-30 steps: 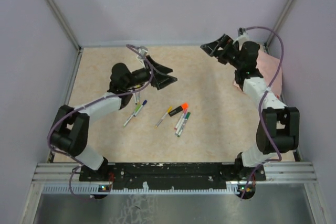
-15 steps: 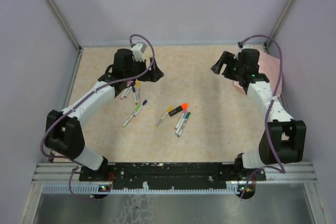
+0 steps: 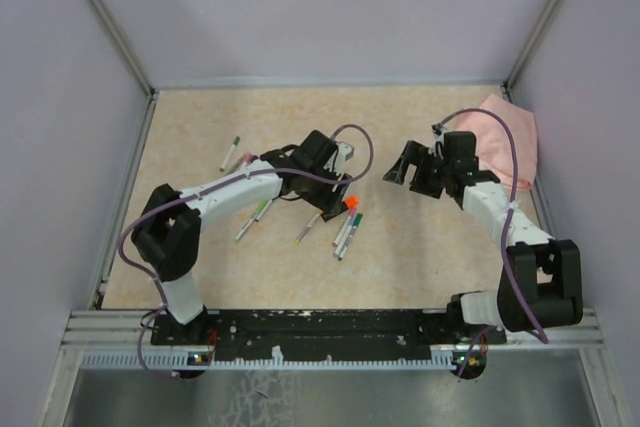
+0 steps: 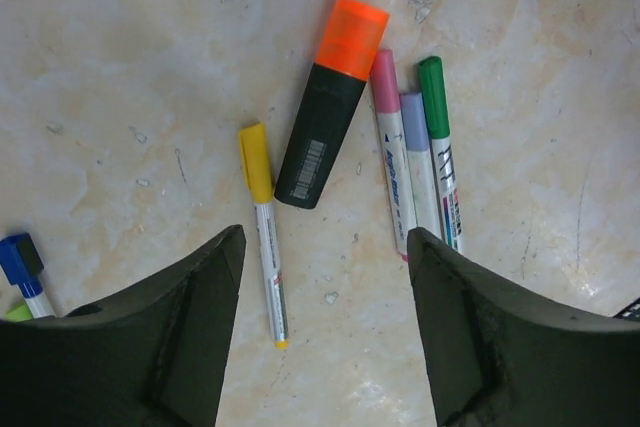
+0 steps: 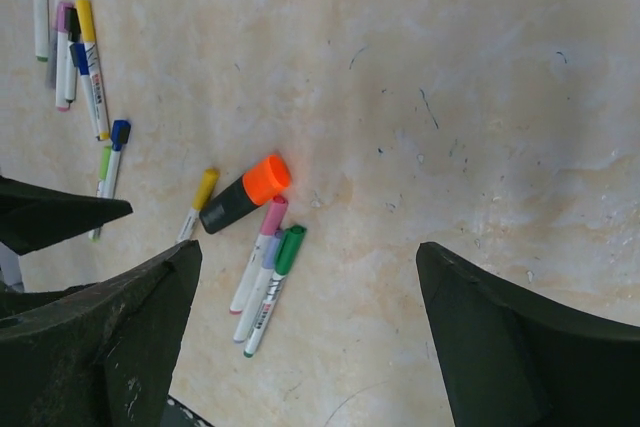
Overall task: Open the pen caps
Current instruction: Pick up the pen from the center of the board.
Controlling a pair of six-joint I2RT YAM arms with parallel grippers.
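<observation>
The left pincer (image 4: 325, 247) hangs wide over the capped pens (image 4: 268, 267) on the tabletop (image 4: 120, 67); the right pincer (image 5: 310, 252) is wide too, both empty. Three caps (image 4: 383, 72) lie side by side, so closing here could pinch two pens or roll one away.

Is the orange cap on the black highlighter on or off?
On. The orange cap sits flush on the end of the black highlighter, with no tip showing.

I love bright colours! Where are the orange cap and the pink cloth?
orange cap (image 4: 358, 35), left wrist view, middle of the cap.
pink cloth (image 3: 522, 137), top view, bare middle of the cloth.
</observation>
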